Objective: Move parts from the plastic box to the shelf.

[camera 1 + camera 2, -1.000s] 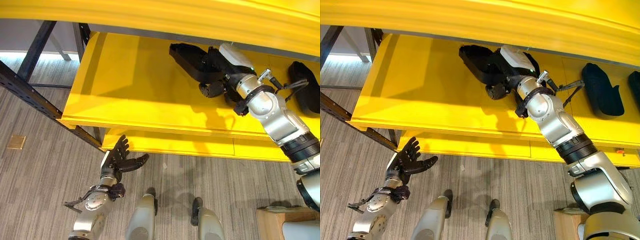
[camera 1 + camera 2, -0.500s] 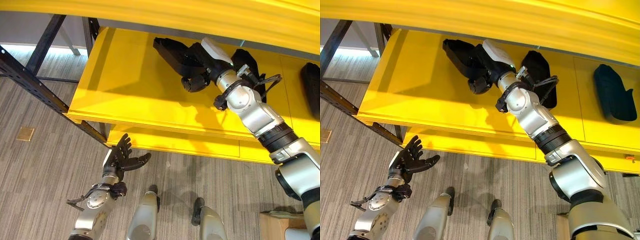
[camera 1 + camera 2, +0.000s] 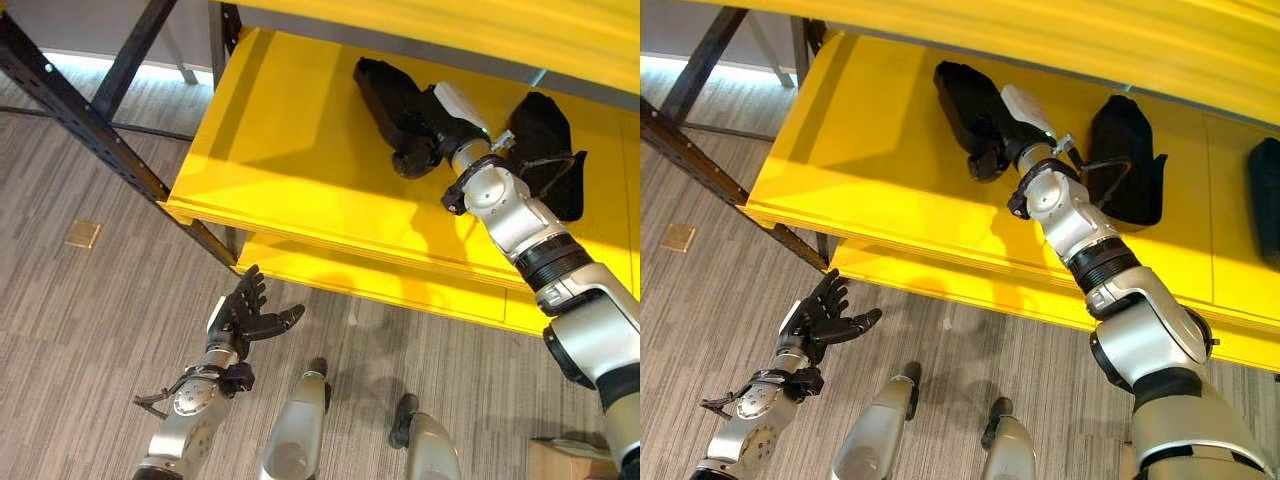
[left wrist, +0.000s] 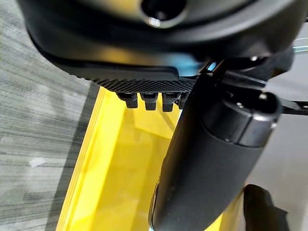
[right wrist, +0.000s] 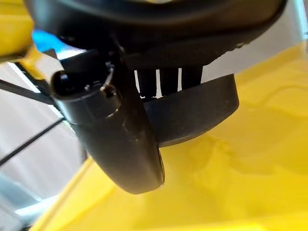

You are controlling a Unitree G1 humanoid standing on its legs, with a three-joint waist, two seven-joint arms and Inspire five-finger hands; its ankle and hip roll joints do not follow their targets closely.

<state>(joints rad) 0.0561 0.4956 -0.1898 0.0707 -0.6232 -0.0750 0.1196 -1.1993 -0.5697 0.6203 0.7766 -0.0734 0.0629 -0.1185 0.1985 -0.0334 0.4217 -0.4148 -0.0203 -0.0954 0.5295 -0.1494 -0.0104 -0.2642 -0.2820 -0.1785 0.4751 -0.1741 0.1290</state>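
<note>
Here, upper centre of frame, my right hand (image 3: 432, 128) has its fingers curled around a black part (image 3: 385, 95) held above the yellow shelf (image 3: 290, 170). My left hand (image 3: 243, 318) hangs spread, lower left. Releasing carelessly could nudge the neighbouring part (image 3: 545, 150).

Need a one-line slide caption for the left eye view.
Right hand grips a black part above the yellow shelf.

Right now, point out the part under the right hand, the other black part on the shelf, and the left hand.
Part under the right hand (image 3: 385, 95), left eye view, its bare upper end.
Other black part (image 3: 1123, 150), right eye view, its middle.
Left hand (image 3: 240, 318), left eye view, its palm.
</note>
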